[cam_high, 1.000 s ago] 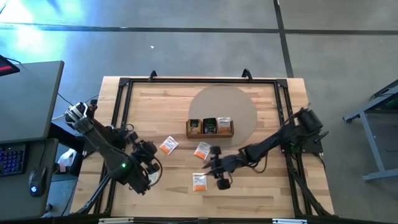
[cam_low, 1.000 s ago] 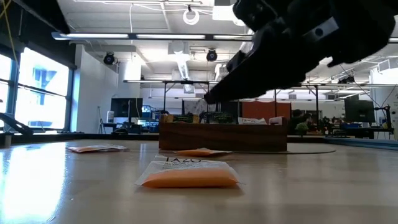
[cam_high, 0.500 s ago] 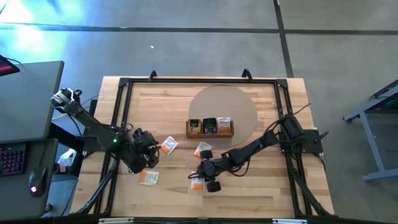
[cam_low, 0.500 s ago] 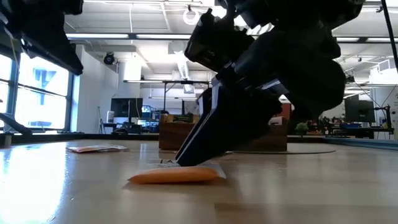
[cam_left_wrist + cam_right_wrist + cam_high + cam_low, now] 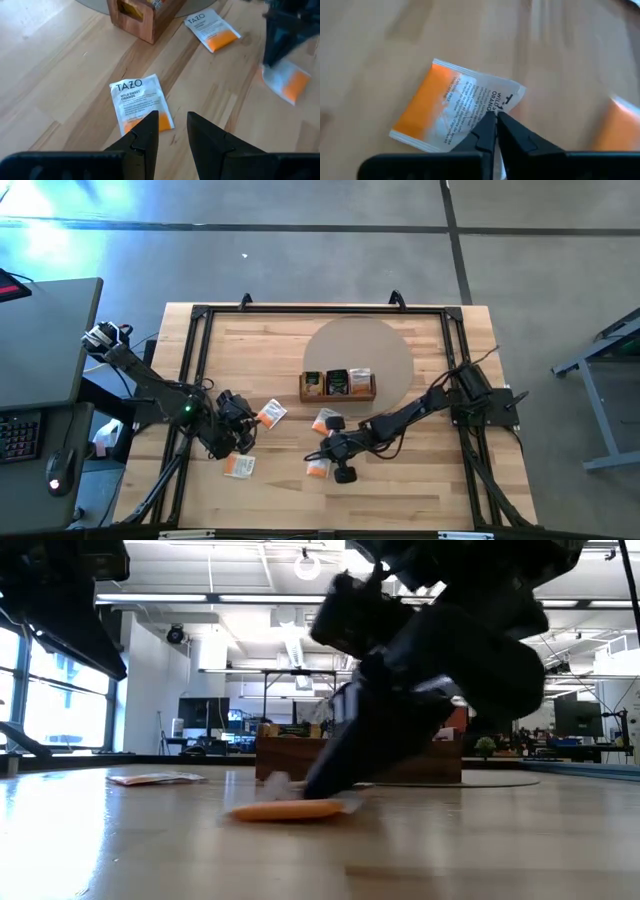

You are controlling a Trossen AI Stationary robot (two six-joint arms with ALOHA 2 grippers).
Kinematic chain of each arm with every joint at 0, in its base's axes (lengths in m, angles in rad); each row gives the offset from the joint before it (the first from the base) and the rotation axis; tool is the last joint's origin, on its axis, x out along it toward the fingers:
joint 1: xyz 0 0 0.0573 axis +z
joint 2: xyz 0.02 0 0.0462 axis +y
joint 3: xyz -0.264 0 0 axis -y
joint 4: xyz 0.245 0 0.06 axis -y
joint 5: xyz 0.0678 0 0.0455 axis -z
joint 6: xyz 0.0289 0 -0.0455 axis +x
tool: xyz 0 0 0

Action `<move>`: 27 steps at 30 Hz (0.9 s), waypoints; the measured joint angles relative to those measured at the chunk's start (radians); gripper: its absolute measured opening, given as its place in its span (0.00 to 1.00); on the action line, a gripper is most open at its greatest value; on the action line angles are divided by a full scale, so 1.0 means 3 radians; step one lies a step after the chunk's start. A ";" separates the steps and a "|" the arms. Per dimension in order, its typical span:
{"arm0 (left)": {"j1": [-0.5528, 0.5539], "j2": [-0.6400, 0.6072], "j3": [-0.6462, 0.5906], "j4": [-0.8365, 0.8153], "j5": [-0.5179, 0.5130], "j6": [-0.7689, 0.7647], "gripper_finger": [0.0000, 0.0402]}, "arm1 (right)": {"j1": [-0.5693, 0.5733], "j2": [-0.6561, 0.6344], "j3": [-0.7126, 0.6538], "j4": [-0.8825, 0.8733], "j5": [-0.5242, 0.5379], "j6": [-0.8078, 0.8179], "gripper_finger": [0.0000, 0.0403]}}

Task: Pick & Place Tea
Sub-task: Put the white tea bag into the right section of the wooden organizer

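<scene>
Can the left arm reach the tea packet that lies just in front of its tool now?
Probably yes: the left tool is open just above that tea packet, with only bare wooden table between them.

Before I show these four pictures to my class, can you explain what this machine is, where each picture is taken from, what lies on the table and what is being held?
It is a robot with two dark arms at a wooden table. Each arm ends in a two-finger tool.

One picture looks straight down from above. One looks level across the tabletop. The other two come from cameras on the arms' wrists.

On the table stands a wooden tray with tea packets in it. Loose white-and-orange tea packets lie around it, labelled Tazo Wild Sweet Orange.

The right tool has its fingers pinched on the edge of one packet, which lies on the wood.

The left tool is open and holds nothing. It hangs over another packet.

Two more packets lie loose: one near the tray, one by the left arm.
</scene>
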 joint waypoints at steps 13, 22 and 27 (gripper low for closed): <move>0.0000 0.0000 0.0000 0.0003 -0.0003 0.0086 0.25 | -0.0087 -0.1361 -0.0016 -0.1827 0.2578 -0.0829 0.01; 0.0000 0.0000 0.0000 0.0003 -0.0004 0.0075 0.25 | -0.0388 -0.1362 -0.0014 -0.2100 0.2668 -0.1014 0.01; 0.0000 0.0000 0.0001 0.0004 -0.0003 0.0074 0.25 | -0.0487 -0.1168 -0.0014 -0.2160 0.2656 -0.1141 0.00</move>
